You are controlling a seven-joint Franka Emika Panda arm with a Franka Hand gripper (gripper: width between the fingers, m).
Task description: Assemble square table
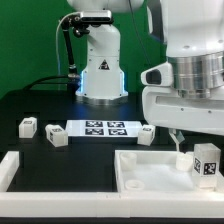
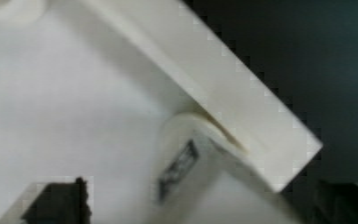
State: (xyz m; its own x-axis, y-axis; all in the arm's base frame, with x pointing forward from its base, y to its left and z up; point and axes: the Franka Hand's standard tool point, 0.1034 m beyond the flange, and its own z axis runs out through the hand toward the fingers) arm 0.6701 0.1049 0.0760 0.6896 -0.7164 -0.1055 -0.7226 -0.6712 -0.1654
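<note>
The white square table top (image 1: 150, 172) lies at the front on the exterior view's right, rim up. One tagged white leg (image 1: 207, 162) stands inside it against the right-hand corner. It also shows in the wrist view (image 2: 194, 165), tucked against the rim (image 2: 229, 80). My gripper (image 1: 195, 145) hangs just above this leg. In the wrist view the gripper (image 2: 194, 205) is open, its dark fingertips (image 2: 51, 200) wide apart on either side of the leg and not touching it. Three more legs lie on the black table: two at the left (image 1: 28, 126) (image 1: 57, 135), one in the middle (image 1: 147, 133).
The marker board (image 1: 105, 127) lies flat between the loose legs. A long white L-shaped rail (image 1: 12, 165) runs along the front left. The robot base (image 1: 100, 70) stands at the back centre.
</note>
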